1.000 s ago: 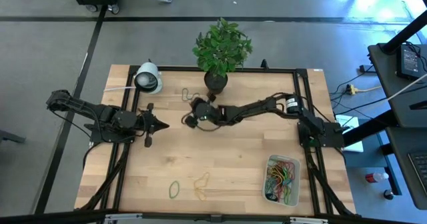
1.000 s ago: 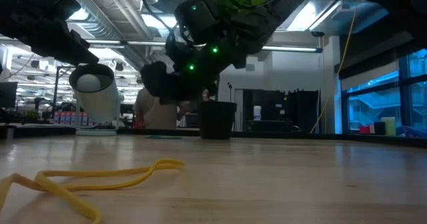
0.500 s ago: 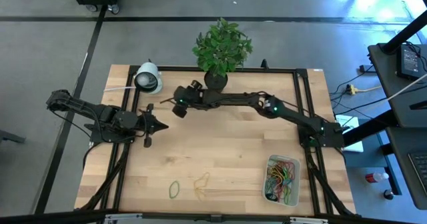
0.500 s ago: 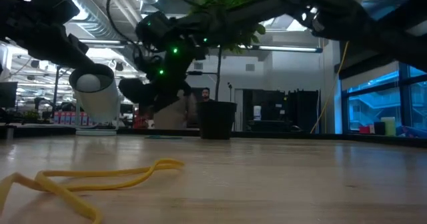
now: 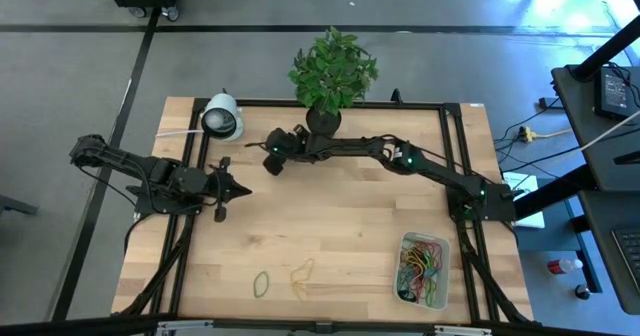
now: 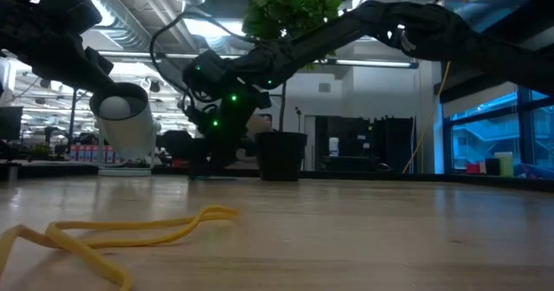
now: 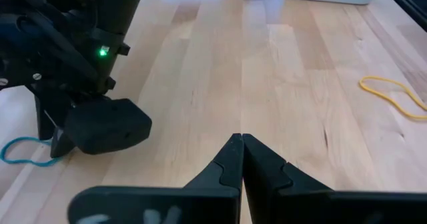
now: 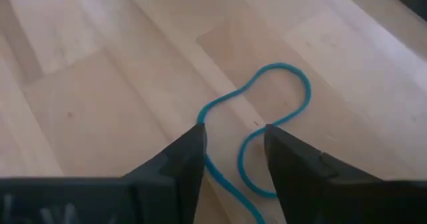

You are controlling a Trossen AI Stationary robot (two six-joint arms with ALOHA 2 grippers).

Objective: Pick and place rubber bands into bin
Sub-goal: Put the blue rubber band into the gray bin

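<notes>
Blue rubber band (image 8: 267, 111) lies flat on the surface (image 5: 340, 226) at the far side, near the plant pot (image 5: 322, 122). A twisted loop, one lobe rounded, the tail running between the right end effector's (image 8: 233, 147) two dark fingers. Fingers parted, straddling the band, nothing gripped yet.

Right arm stretched long across the surface, its end effector low over that band; seen from table height it sits almost on the wood.

Two more bands wait at the near edge: a green oval (image 5: 261, 283) and a yellow twisted one (image 5: 302, 273), just beside each other. The bin (image 5: 424, 269) is at the near right corner, already holding a tangle of coloured bands.

Left end effector (image 7: 241, 151) clenched on nothing, parked at the left side, well apart from the work.

Step in hand, as I read it: the pick on the blue band. Next calls for pinching the strand between the fingertips, lifting clear, then a long carry back to the bin.
</notes>
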